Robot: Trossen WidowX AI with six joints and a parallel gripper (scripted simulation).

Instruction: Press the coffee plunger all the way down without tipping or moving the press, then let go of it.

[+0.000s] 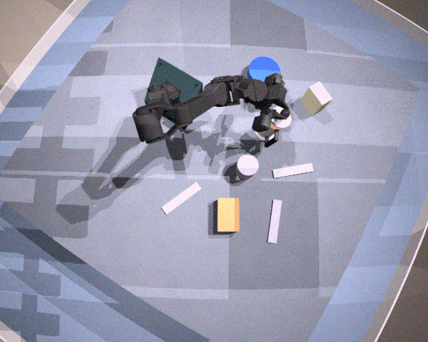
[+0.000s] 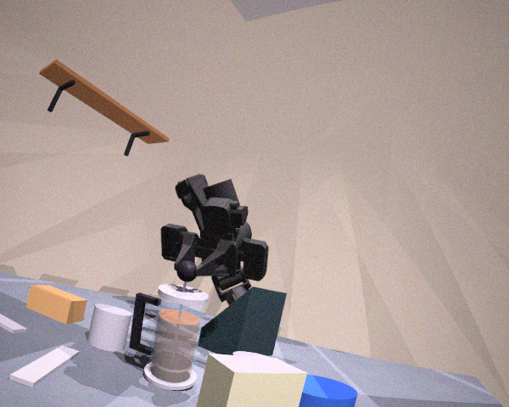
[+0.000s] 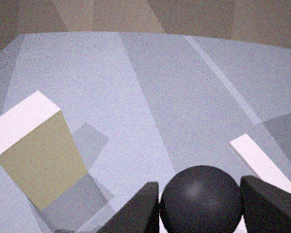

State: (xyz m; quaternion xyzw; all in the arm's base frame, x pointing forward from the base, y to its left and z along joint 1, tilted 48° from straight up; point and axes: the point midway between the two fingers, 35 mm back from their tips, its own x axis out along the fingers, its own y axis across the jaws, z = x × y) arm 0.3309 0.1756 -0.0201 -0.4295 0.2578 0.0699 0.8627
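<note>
The claw (image 3: 199,220) is clamped on the dark round knob (image 3: 200,206) at the top of the plunger. One finger (image 3: 142,223) sits on each side of the ball.

The coffee press (image 2: 172,348) stands upright, near the middle of the table (image 1: 354,228) and a bit toward the far edge where the arm's green base (image 1: 175,79) is. Its black handle (image 2: 140,326) points away from the base. The orange disc (image 2: 179,317) inside is near the top of the glass, and the white lid (image 2: 183,295) looks lifted above it. But the push down looks well along.

What could go wrong? If the arm pushes at a slant and not straight down, the thin rod (image 2: 182,287) could lean and tip the press or slide it. The ball is smooth and round, so it could pop out of the claw. The pale box (image 1: 316,97) and white cylinder (image 1: 247,164) stand near, and a sliding press might bump them.
</note>
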